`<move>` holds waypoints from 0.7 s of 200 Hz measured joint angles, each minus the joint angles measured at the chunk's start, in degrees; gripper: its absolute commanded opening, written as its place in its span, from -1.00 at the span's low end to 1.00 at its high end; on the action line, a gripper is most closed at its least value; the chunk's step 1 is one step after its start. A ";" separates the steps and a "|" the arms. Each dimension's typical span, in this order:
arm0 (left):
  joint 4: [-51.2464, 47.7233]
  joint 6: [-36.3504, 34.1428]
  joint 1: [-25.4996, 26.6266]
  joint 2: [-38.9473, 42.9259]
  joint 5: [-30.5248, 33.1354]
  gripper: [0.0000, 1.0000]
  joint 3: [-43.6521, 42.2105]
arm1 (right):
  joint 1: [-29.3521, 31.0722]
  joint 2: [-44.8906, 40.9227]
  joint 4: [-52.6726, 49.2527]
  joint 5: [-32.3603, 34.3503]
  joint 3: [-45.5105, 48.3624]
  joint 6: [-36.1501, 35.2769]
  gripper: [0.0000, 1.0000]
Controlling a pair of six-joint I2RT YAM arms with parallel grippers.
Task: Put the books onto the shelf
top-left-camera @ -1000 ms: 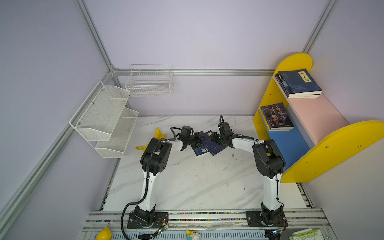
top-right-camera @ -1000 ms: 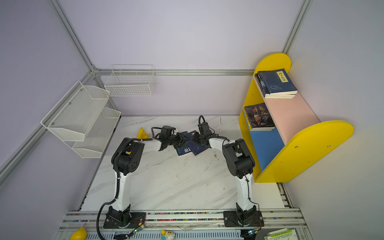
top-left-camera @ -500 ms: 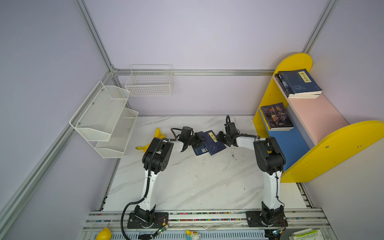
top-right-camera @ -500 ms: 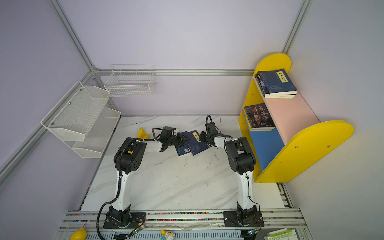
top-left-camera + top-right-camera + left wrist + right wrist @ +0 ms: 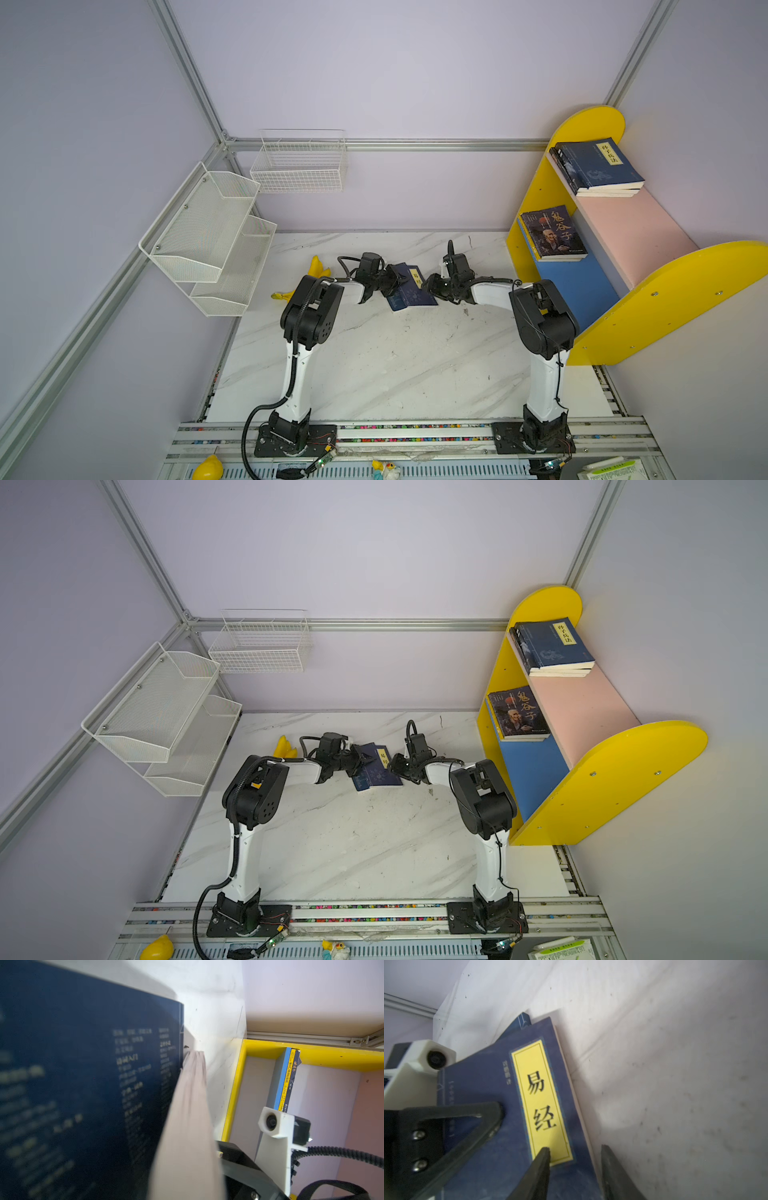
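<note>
Both arms meet over a navy book (image 5: 411,289) near the back of the table (image 5: 374,365), not far from the shelf (image 5: 598,124). The book lies face up with its yellow label (image 5: 542,1101) showing. It sits askew on a second navy book (image 5: 523,1020), of which only a corner and an edge peek out.

The left gripper (image 5: 392,279) reaches in from the left and is closed on the book at its spine side. In the right wrist view one of its fingers (image 5: 467,1124) lies flat on the cover; the other is hidden. In the left wrist view the book fills the near field, blurred, with dark cover on one side and pale page edges beside it.

The right gripper (image 5: 576,1151) has its jaws apart at the opposite side. One tip is over the end of the label and the other is over bare table, with the page edge between them. I cannot tell whether either tip touches.

On the shelf, a stack (image 5: 598,166) with a navy cover on top rests at the far end of the pink board (image 5: 636,224). A dark book (image 5: 552,232) with an orange title tops a smaller pile on the blue board (image 5: 577,291). Bananas (image 5: 316,268) lie by the left arm, near the table's left edge.
</note>
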State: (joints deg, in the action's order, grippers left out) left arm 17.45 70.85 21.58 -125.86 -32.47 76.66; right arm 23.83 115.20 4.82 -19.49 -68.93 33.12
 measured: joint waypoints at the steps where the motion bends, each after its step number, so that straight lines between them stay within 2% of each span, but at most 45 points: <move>1: 0.00 0.00 0.00 0.09 0.02 -1.00 -0.02 | 0.00 -0.11 -0.07 0.02 0.07 -0.13 0.08; 35: -2.69 -1.01 -0.85 6.54 0.28 -1.00 -0.28 | -0.07 -8.46 -0.72 0.31 3.74 2.67 0.81; 46: -3.43 -1.49 -1.22 9.05 0.35 -1.00 -0.17 | -0.35 -12.87 0.31 0.63 5.90 4.68 0.94; 69: -4.57 -1.62 -1.84 13.51 0.37 -1.00 0.92 | -1.11 -21.81 5.29 0.42 10.60 10.10 0.95; 91: -5.05 -1.44 -2.08 14.45 0.72 -1.00 4.55 | -1.95 -27.34 13.77 -1.53 14.75 16.87 0.95; 123: -3.37 0.94 -2.08 14.45 1.46 -1.00 8.04 | -2.25 -28.24 32.52 -4.72 22.49 28.92 0.95; 140: -1.88 2.82 -2.05 14.45 1.44 -1.00 8.39 | -1.97 -27.04 39.89 -5.44 25.35 33.94 0.89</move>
State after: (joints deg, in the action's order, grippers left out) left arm 15.57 73.67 19.53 -111.42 -31.03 85.06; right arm 21.87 88.16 44.71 -24.93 -43.57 67.07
